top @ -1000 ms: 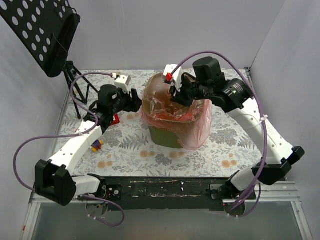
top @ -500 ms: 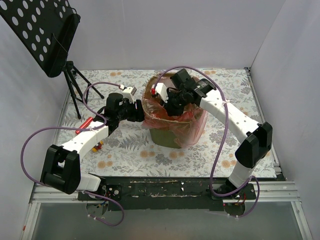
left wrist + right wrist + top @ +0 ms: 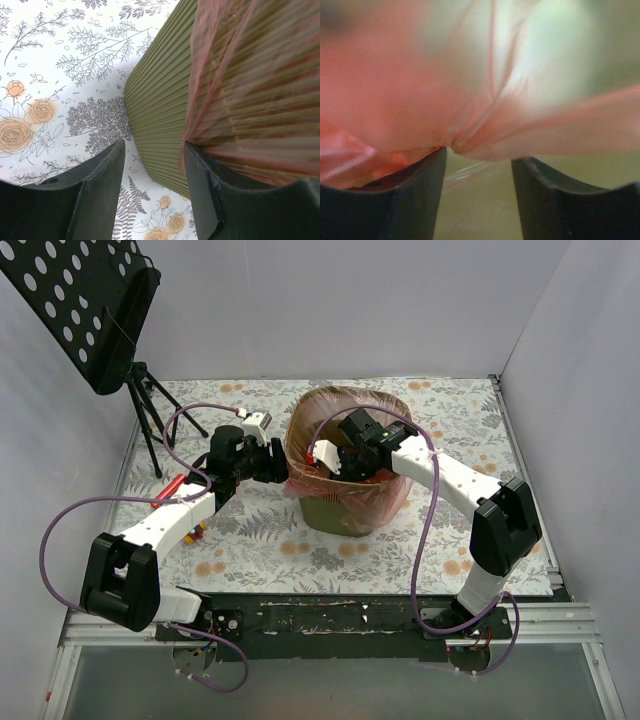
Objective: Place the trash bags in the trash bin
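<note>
The trash bag point(image 3: 388, 498) is draped over the mouth of the trash bin point(image 3: 335, 516) at the centre of the surface point(image 3: 450, 540), film hanging down the outer walls. The left gripper point(image 3: 154, 150), released, stands at the bin's 9 o'clock, nothing between its jaws. The right gripper point(image 3: 479, 157), reaching in from 3 o'clock, is also spread, a gathered pleat of film at its tips. We judge the film light, limp, slippery and tear-prone; we advise pinching a bunched fold, not a single layer.

Right hand point(image 3: 330, 462) down into trash bin point(image 3: 330, 516) mouth, jaws now parted; left hand point(image 3: 278, 468) nearer bin wall.
</note>
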Controlling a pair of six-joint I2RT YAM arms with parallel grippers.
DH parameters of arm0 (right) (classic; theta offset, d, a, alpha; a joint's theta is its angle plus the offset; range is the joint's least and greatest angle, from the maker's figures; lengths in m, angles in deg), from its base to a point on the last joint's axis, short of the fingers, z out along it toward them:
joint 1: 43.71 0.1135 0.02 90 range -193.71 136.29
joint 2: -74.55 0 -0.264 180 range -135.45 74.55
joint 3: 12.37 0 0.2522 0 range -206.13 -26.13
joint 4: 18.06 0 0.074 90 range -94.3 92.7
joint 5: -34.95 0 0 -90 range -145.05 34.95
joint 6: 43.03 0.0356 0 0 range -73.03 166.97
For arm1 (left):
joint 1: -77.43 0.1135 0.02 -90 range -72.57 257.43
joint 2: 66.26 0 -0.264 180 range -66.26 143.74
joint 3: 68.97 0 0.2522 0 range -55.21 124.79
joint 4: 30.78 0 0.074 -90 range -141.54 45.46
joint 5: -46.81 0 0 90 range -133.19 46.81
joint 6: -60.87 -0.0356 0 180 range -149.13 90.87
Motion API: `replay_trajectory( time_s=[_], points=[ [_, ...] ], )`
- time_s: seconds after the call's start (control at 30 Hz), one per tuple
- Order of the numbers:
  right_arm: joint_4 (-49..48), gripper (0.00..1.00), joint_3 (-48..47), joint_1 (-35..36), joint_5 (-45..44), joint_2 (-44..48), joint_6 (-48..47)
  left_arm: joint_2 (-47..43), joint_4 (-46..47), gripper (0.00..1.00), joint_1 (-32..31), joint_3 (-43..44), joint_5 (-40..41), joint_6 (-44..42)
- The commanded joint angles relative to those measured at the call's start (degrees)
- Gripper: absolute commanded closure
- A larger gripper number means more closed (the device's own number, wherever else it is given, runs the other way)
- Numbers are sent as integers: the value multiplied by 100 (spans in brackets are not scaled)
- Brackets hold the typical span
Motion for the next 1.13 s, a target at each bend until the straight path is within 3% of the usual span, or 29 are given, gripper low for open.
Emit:
replay_trajectory(
  time_s=[0.0,0.03,0.3,0.47,0.53,0.6,0.73,0.87,0.93,1.1],
  points=[
    [-320,19,-131,-23,-107,186,84,-266,-44,50,14,-11,32,-82],
    [-363,15,-166,-23,-89,256,128,-257,-44,50,14,-11,40,-82],
    [303,13,-1035,-23,490,598,313,-406,-193,48,14,103,181,-363],
    [506,14,-1633,-23,790,889,524,-652,-465,38,14,270,216,-750],
    [480,14,-1940,-23,677,942,611,-749,-667,25,14,428,330,-925],
    [262,13,-2344,-76,309,942,865,-863,-878,4,14,630,540,-1110],
    [-188,8,-3512,-295,-868,671,1683,-1135,-1309,2,67,1174,1155,-1637],
    [-266,7,-4692,-296,-3168,90,2280,-1478,-1503,2,102,1580,1788,-2252],
    [-661,7,-4422,-296,-4137,212,2387,-1558,-1555,2,146,1729,1947,-2472],
    [-1760,5,-3402,-357,-4686,801,2168,-1497,-1564,2,173,2299,1703,-2666]
  ],
)
